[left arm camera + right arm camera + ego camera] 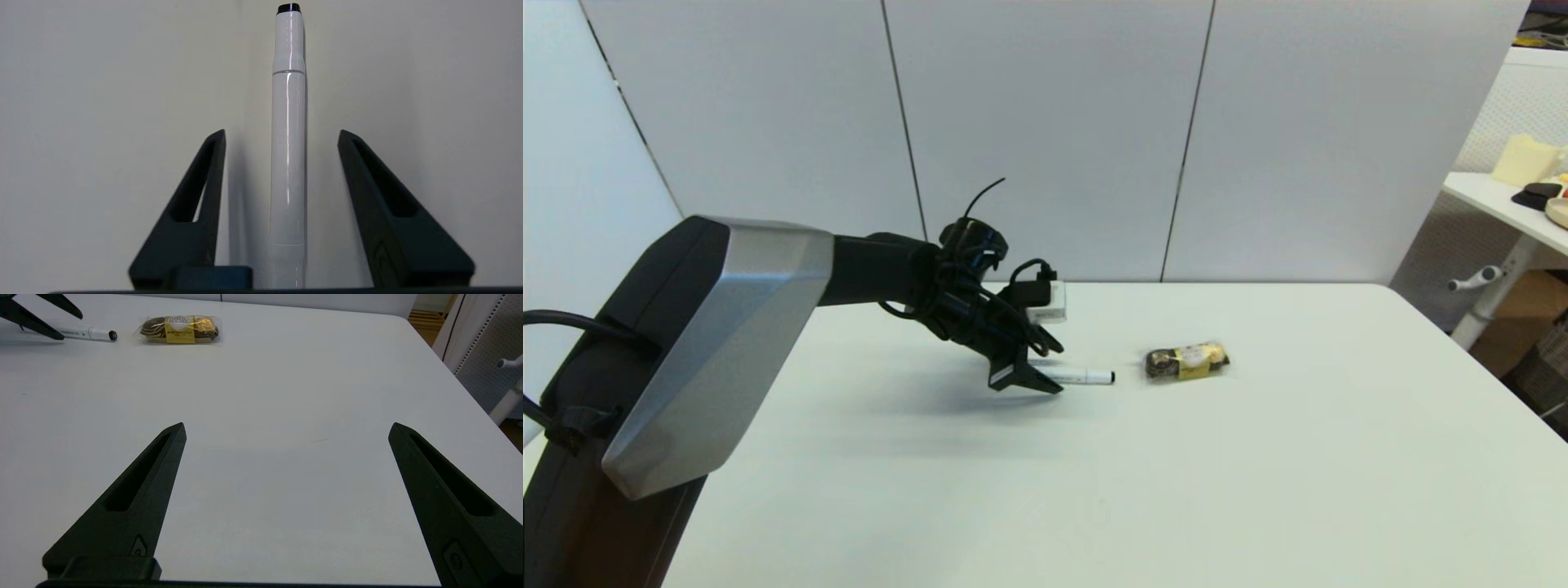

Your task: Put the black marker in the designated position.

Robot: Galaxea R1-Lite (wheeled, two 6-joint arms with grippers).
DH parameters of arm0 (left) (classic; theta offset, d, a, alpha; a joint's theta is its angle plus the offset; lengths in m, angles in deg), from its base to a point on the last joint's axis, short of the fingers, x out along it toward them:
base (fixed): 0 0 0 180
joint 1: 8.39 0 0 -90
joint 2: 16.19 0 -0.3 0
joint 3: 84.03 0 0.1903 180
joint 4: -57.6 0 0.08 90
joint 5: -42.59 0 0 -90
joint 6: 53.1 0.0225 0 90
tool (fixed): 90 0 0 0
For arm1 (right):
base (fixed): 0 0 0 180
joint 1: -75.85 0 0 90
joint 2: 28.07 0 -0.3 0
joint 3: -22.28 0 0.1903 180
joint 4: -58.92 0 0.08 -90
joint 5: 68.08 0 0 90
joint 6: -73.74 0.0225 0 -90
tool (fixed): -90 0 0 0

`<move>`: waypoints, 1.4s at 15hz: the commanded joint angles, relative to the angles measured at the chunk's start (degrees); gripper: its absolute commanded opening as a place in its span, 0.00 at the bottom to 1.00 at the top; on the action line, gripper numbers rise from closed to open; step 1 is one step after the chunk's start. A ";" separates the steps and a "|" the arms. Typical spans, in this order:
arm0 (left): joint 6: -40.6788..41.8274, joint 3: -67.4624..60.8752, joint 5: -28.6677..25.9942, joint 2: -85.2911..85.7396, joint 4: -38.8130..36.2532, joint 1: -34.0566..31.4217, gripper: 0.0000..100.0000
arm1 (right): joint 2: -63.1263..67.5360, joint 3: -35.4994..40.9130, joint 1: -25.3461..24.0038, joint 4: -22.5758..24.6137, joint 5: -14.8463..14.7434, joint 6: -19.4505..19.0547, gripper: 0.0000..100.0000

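The left claw [1045, 369] is down low over the white tabletop [1094, 490], near the middle and toward the back. Its two black fingers [196, 204] are spread apart. The marker [1082, 376] lies flat on the tabletop between them. In the left wrist view there is a gap on each side of the marker [288, 155], so the fingers are not pinching it. The marker runs the same way the fingers point. Its capped end, with a small black tip, sticks out past the fingertips toward the robot's right.

Just past that tip, a little apart from it, lies a snack packet [1187, 362]. It is gold and brown with a yellow label, and it lies flat too. The right wrist view shows the marker [88, 334] and the packet [178, 329] lying in a row, with a small gap between them.

The right claw [286, 430] is out of the head view. It hangs over a bare part of the tabletop [265, 477], well apart from the marker and the packet. Its fingers are spread wide and hold nothing.
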 commanded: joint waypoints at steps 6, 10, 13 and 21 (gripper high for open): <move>-6.86 -14.20 7.34 24.47 2.48 -3.61 1.00 | 0.07 0.00 -0.01 0.01 0.06 -0.04 1.00; -18.99 -34.94 16.13 45.56 0.10 -5.63 1.00 | 0.07 0.00 -0.01 0.01 0.06 -0.04 1.00; -26.37 -53.49 19.12 62.61 -7.19 -9.33 1.00 | 0.07 0.00 -0.01 0.01 0.06 -0.04 1.00; -40.26 -92.77 18.95 101.02 -32.15 -22.60 1.00 | 0.07 0.00 -0.01 0.01 0.06 -0.04 1.00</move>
